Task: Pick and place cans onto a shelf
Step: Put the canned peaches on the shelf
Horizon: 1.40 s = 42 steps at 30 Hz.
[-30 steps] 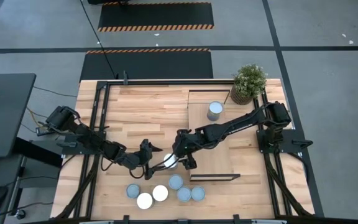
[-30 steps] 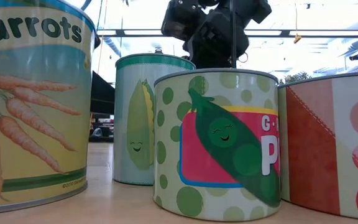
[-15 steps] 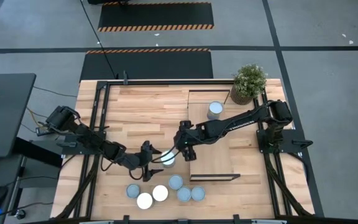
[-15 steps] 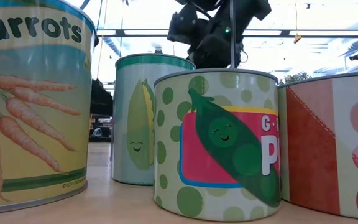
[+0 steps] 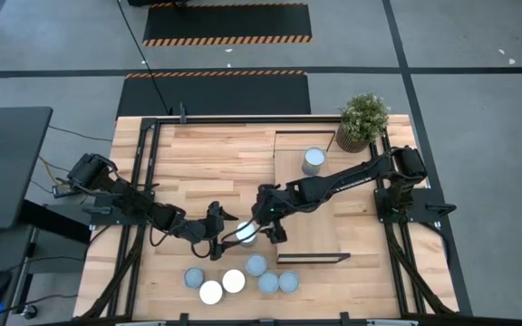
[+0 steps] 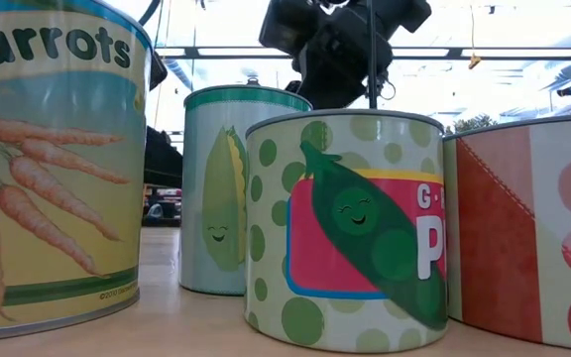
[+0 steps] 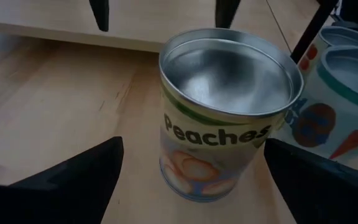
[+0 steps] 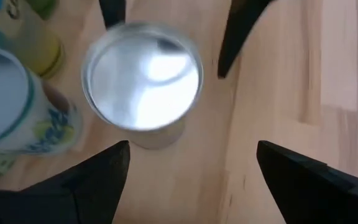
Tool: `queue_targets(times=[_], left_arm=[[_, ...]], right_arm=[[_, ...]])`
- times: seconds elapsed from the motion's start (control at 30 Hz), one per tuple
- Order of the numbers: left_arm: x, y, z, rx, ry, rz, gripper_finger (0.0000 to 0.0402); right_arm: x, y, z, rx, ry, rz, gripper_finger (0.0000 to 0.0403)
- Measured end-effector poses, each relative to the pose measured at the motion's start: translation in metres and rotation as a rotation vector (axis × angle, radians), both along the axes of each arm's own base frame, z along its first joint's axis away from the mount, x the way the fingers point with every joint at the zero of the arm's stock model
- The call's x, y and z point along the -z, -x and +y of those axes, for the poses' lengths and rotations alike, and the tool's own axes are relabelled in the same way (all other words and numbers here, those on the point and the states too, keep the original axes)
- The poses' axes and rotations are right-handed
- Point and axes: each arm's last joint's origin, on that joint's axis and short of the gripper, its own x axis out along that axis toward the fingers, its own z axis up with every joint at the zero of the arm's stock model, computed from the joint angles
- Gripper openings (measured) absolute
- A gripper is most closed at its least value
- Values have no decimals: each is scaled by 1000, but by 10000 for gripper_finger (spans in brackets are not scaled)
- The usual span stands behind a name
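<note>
High view: 2 arms meet near the middle of the table (image 5: 207, 154), toward its front edge. The left gripper (image 5: 217, 226) and the right gripper (image 5: 270, 226) flank 1 upright can (image 5: 246, 233) with a bright top, just off the left edge of the shelf (image 5: 308, 213). 6 more cans (image 5: 234, 281) cluster by the front edge, and 1 can (image 5: 313, 161) stands on the shelf's far end, near a potted plant (image 5: 362, 120) at the far right corner. No label can be read from above. Half a second ago the right gripper sat farther from the front edge, over the shelf's left edge; now it is back beside the can. The cans have not shifted.

Low view: labels show that the top view hides: "Carrots" on the carrot can (image 6: 53, 169), a smiling corn cob on the corn can (image 6: 236, 188), a pea pod with a "P" and "G" on the pea can (image 6: 350, 228), and a red-patterned can (image 6: 528, 228) at the right. A dark arm (image 6: 340, 45) hangs behind them, slightly higher than half a second ago.

Left wrist view: the flanked can reads "Peaches" (image 7: 225, 118), standing free between the widely spread fingers (image 7: 73, 180). Behind it is a carrot-printed can (image 7: 347, 93).

Right wrist view: the same can's silvery top (image 8: 143, 78) is seen from above, between spread fingers (image 8: 98, 174) that do not touch it.
</note>
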Motion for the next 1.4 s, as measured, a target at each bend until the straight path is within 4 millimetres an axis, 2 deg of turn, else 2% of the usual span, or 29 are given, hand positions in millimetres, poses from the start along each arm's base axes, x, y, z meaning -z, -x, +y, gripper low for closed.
queue_targets(times=[0.23, 0.43, 0.83, 1.1, 1.2, 1.4], left_arm=[[-1, 0, 1, -23, -8, -10, 396], [-2, -1, 3, -80, -31, -28, 396], [-3, -5, 17, -228, -77, -57, 396], [0, -2, 12, -160, -83, -14, 396], [0, -2, 12, -155, -83, -11, 396], [1, -2, 10, -81, -81, 6, 396]], right_arm=[[4, -3, 2, -22, -25, -4, 359], [14, -7, 0, 2, 44, 0, 359], [15, -7, -26, 150, 241, 15, 359], [20, 1, -25, 117, 158, 121, 359], [20, 0, -23, 119, 89, 113, 359], [19, -4, -17, 108, 70, 68, 359]])
